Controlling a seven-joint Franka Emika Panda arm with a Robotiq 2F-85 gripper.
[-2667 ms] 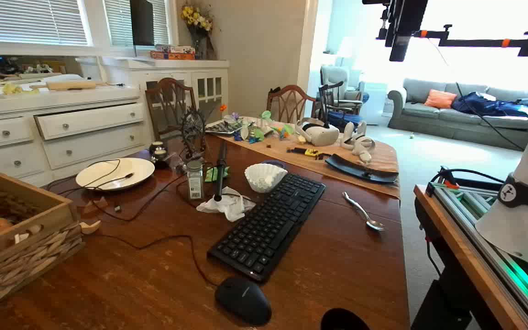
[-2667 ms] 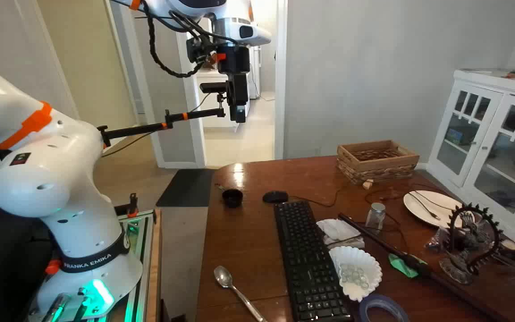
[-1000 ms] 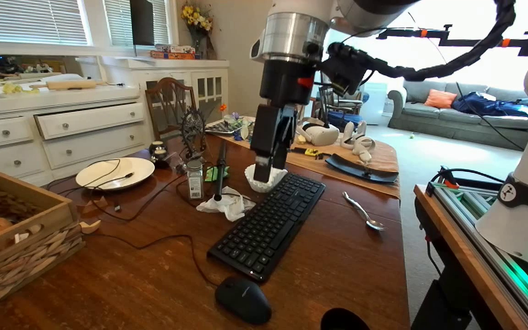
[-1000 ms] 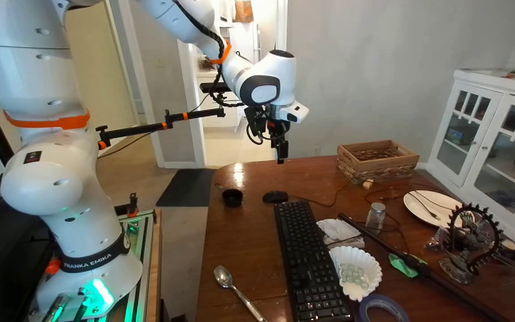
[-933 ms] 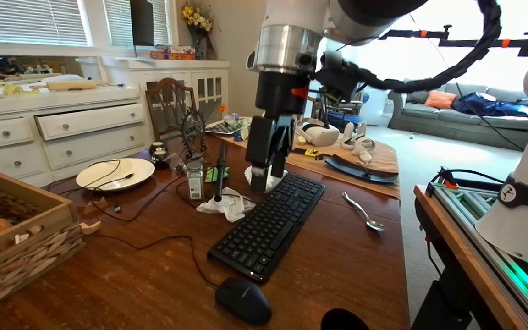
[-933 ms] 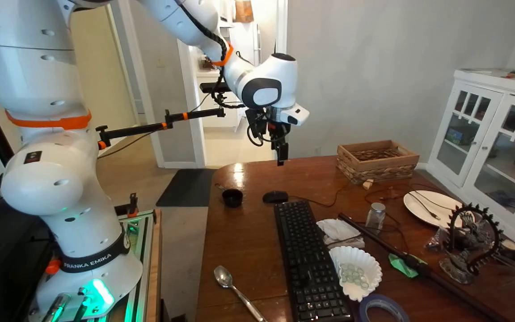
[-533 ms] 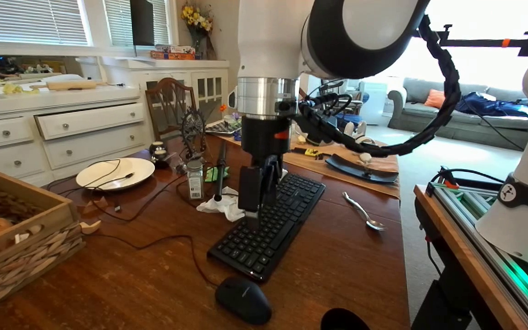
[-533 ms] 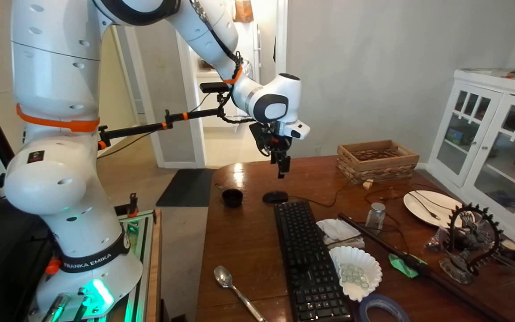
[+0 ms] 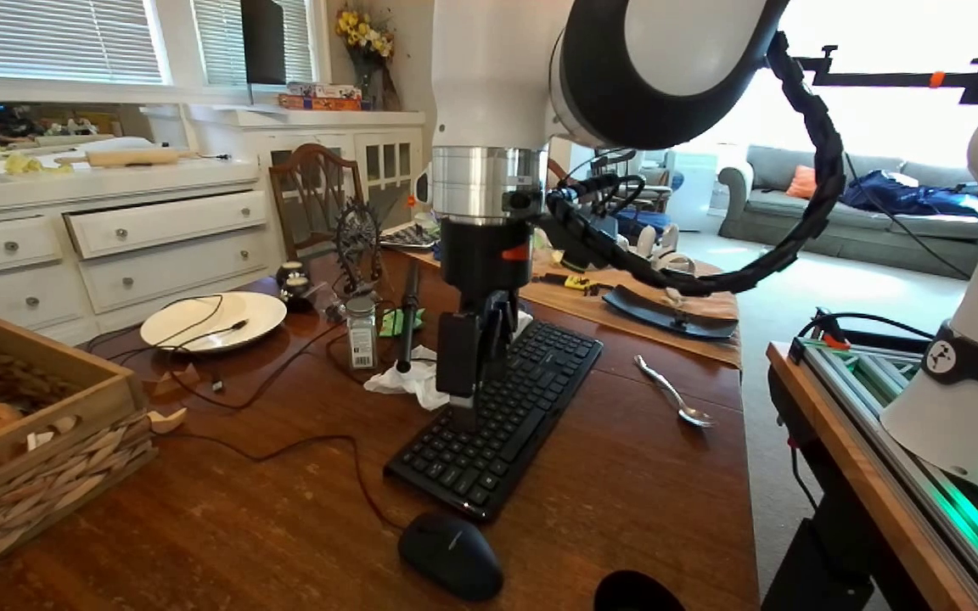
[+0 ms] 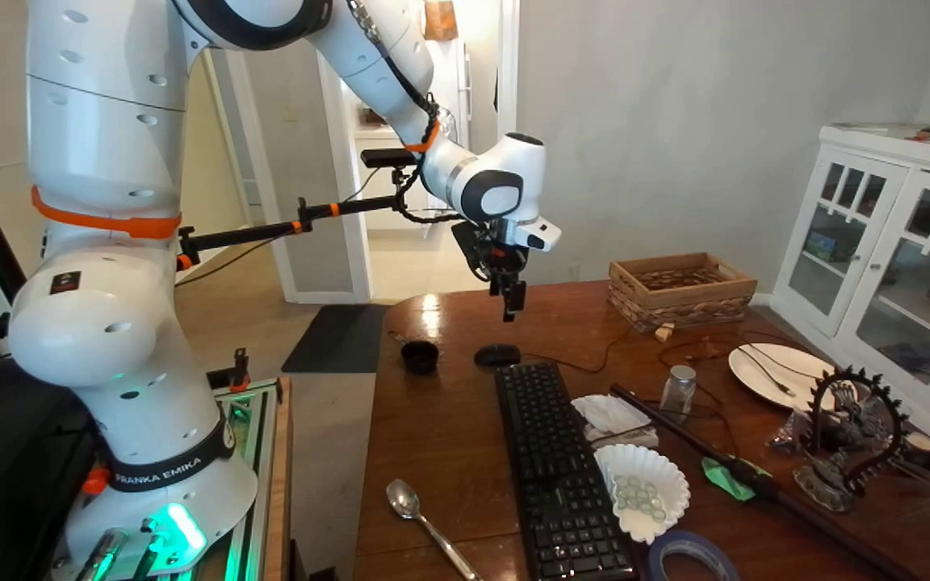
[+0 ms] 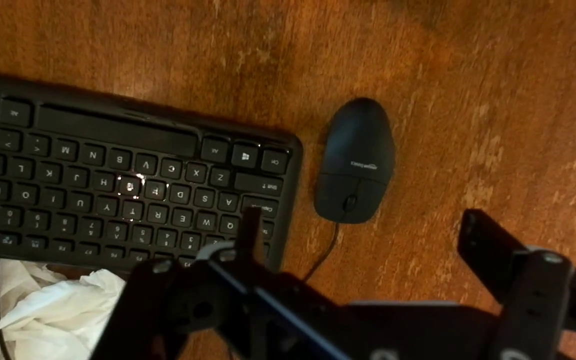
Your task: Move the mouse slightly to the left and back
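just off the caps-lock end of a long black keyboard [image 11: 128,170], the mouse [image 11: 360,150] lies on the table [image 9: 260,518], its cord [image 11: 329,251] winding toward a wooden basket [image 10: 679,305]. above hangs the gripper [image 11: 361,220], fingers [image 11: 250,230] spread wide apart; in the wrist view one finger shows in front of the keyboard's end, so the keyboard is the closest obstacle. near the mouse sits a black cup [image 10: 419,359]. along one long edge of the keyboard lie a crumpled white tissue [image 9: 408,379] and a fluted white bowl [image 10: 673,502] of clear beads [image 10: 636,494], with a ring of blue tape [image 10: 695,541] beside the bowl; a metal spoon [image 9: 674,395] lies on the opposite side. farther off are a glass jar [image 9: 362,335] and a white plate [image 9: 264,316] with a cable [image 9: 239,324] across it, and a black pole [image 9: 409,318] slants over the wood. that wood is reddish brown and glossy, scuffed with pale streaks near the mouse. in an exterior view stand a white chest of drawers [image 9: 107,263], one drawer [image 9: 192,219] partly out, and a grey sofa [image 9: 829,238]; in an exterior view, a glass-fronted cabinet [image 10: 889,250] by a grey wall [image 10: 675,121].
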